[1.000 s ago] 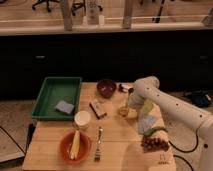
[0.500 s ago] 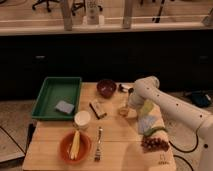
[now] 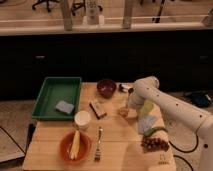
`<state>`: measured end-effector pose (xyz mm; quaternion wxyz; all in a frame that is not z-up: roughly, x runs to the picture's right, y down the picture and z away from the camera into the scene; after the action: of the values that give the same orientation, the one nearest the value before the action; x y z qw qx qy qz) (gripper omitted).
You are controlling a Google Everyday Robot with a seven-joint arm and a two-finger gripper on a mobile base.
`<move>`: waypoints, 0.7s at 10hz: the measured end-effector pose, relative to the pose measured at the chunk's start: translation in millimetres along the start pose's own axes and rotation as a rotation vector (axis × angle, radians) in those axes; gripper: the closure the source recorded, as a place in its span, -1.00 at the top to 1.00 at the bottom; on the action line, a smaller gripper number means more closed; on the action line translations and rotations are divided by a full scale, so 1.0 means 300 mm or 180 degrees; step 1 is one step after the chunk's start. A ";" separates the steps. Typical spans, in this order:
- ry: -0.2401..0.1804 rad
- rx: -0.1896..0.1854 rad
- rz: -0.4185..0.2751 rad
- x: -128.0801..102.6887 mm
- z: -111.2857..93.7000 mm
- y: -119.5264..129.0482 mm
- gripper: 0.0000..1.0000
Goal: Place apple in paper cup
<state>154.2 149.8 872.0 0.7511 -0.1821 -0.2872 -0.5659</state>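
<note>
Wooden desk (image 3: 50, 134), contents listed by position from the paper cup (image 3: 81, 120).

- Paper cup: white, upright, near the left-centre of the desk.
- Apple (image 3: 122, 113): small, yellow-orange, to the right of the paper cup and well apart from it, down at desk level.
- Pincer (image 3: 125, 108): at the end of the white arm (image 3: 165, 102), lowered right of the paper cup, directly over the apple. Cannot tell how far open, nor whether holding the apple.
- Green tray (image 3: 52, 87): behind and left of the paper cup, with a blue sponge (image 3: 64, 106) inside.
- Brown bar (image 3: 97, 108): just behind-right of the paper cup.
- Dark red bowl (image 3: 106, 88): farther behind-right.
- Orange bowl (image 3: 64, 150): in front of the paper cup, holding a corn cob (image 3: 75, 143).
- Fork (image 3: 98, 144): front-right of the paper cup.
- Grape bunch (image 3: 154, 144): far right and in front.
</note>
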 end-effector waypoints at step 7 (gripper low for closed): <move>0.0020 0.0030 0.0026 0.032 0.007 -0.043 0.60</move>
<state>143.3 140.2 879.1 0.7551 -0.1779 -0.2867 -0.5621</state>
